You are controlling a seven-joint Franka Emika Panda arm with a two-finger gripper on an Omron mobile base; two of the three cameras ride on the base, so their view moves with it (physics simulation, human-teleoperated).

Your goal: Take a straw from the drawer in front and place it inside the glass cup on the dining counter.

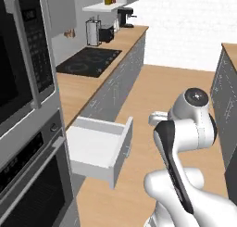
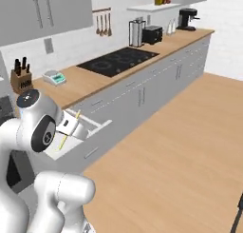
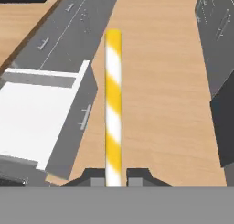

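Right now your gripper (image 3: pixel 114 175) pinches the straw (image 3: pixel 113 104) near its middle, fingers (image 3: pixel 93 176) narrow on it, a striped end sticking out on each side of them. With that long overhang, any fast swing can lever it crooked or out of the pinch. It hangs clear of the drawer (image 1: pixel 99 147), which stands open beyond the counter's front edge: your elbow could clip its front corner as you turn away.
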